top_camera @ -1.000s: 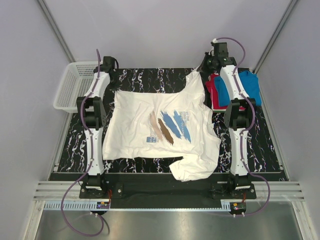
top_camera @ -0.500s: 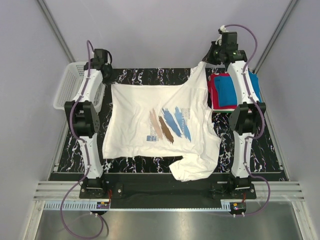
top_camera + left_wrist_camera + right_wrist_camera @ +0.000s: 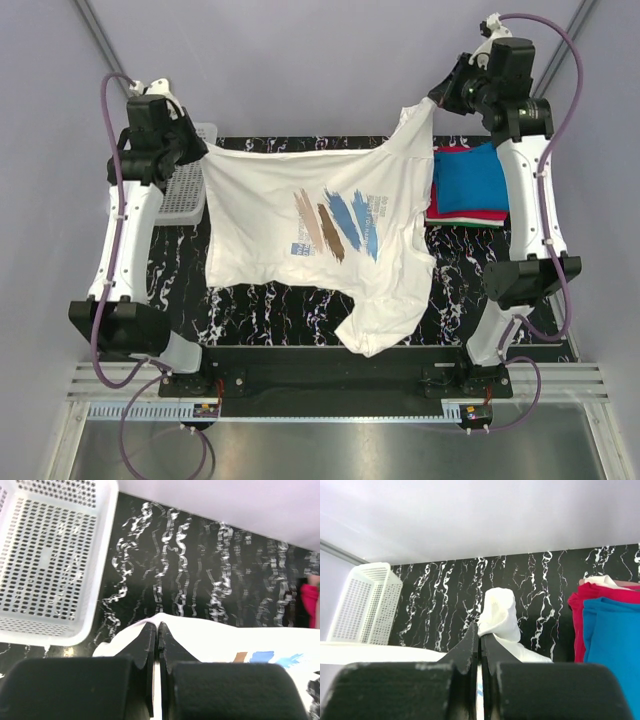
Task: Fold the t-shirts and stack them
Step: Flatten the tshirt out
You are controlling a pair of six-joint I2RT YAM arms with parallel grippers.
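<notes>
A: Where is the white t-shirt (image 3: pixel 300 230) at this moment?

B: It hangs in the air, stretched between the two arms above the table (image 3: pixel 270 300). The printed side faces the top camera. One sleeve droops toward the near edge, and I cannot tell if it touches the surface.

A: And the hands?

B: The left gripper (image 3: pixel 203 152) is clamped on the far-left corner of the cloth. In its wrist view the fingers are together, with only a thin edge of white between them. The right gripper (image 3: pixel 437 100) is closed on a bunched piece at the far right, and it stands higher than the left one.

A: What can go wrong from here?

B: I think the left pinch is the weak point. There is very little cloth in it, so a quick pull could slide the corner out. Then the shirt would swing to the right and land crumpled.

A: Anything else?

B: Yes. The folded blue t-shirt (image 3: pixel 470 178) lies on the red t-shirt (image 3: pixel 460 213) just beside the hanging cloth, so a sweep to the right could drag this stack. On the left, the basket (image 3: pixel 190 185) is near and its rim could catch the hem.
</notes>
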